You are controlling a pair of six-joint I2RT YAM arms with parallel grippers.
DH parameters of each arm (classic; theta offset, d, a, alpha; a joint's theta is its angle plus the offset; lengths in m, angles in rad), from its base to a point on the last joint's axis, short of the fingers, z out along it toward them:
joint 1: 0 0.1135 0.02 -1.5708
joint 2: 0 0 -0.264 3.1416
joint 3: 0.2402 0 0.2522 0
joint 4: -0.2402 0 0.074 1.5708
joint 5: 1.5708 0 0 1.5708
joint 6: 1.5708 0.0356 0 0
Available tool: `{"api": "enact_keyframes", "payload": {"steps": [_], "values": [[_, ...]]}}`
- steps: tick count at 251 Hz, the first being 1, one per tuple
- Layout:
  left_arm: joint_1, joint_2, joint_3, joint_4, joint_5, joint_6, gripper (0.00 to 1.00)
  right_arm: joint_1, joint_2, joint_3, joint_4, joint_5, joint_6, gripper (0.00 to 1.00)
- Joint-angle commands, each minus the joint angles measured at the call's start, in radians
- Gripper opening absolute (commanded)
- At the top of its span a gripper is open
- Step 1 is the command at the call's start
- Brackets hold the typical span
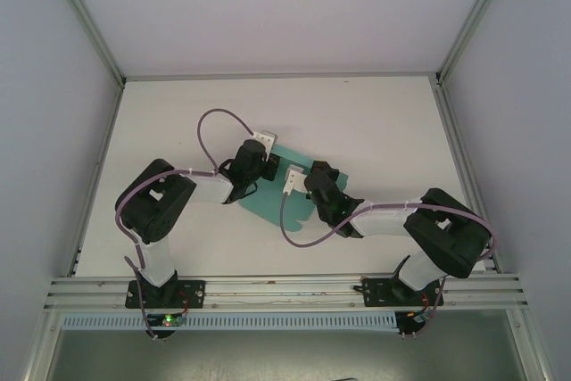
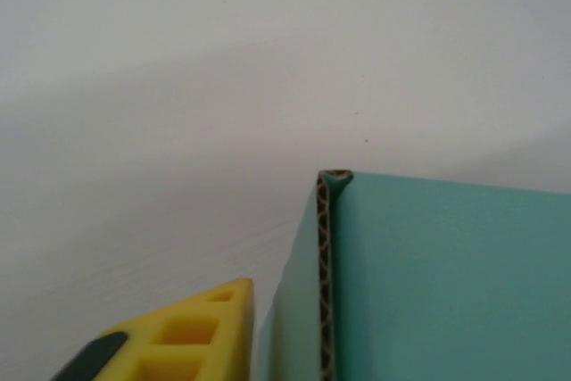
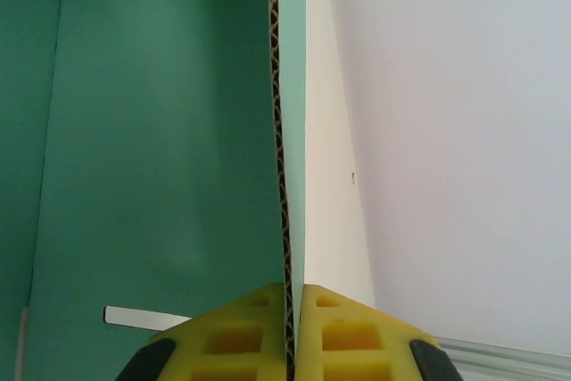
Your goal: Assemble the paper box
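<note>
The paper box point(image 1: 278, 198) is a teal-green card sheet lying on the white table between both arms. In the right wrist view a raised wall of it point(image 3: 287, 176) stands edge-on, showing its brown corrugated core. My right gripper point(image 3: 291, 296) is shut on that wall, with a yellow finger pressed to each face. In the left wrist view another upright card edge point(image 2: 326, 274) rises beside a broad teal panel point(image 2: 446, 283). My left gripper point(image 2: 294, 327) shows one yellow finger point(image 2: 192, 332) just left of that wall, with a thin white gap between. The panel hides its other finger.
The white table point(image 1: 375, 131) is bounded by metal frame rails, one at the back point(image 1: 277, 76) and one at the near edge point(image 1: 285, 287). Purple cables loop over both arms. A slot point(image 3: 143, 316) cut in the card shows white near the right fingers.
</note>
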Motion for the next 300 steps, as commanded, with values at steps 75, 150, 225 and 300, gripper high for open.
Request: {"api": "enact_keyframes", "payload": {"steps": [75,150,225,300], "values": [[0.055,0.024,0.141,-0.47,-0.496,-0.217,0.0,0.008,-0.044,0.004,-0.129,0.012,0.093,0.0],[0.049,-0.101,0.074,-0.402,-0.44,-0.149,0.0,-0.027,-0.029,0.043,-0.09,0.03,0.16,0.07],[0.051,-0.318,-0.001,-0.41,-0.33,-0.155,0.0,-0.03,-0.332,0.049,-0.15,-0.186,0.313,0.72],[0.054,-0.418,-0.056,-0.398,-0.278,-0.142,0.0,-0.111,-0.647,0.066,-0.204,-0.412,0.488,0.98]]}}
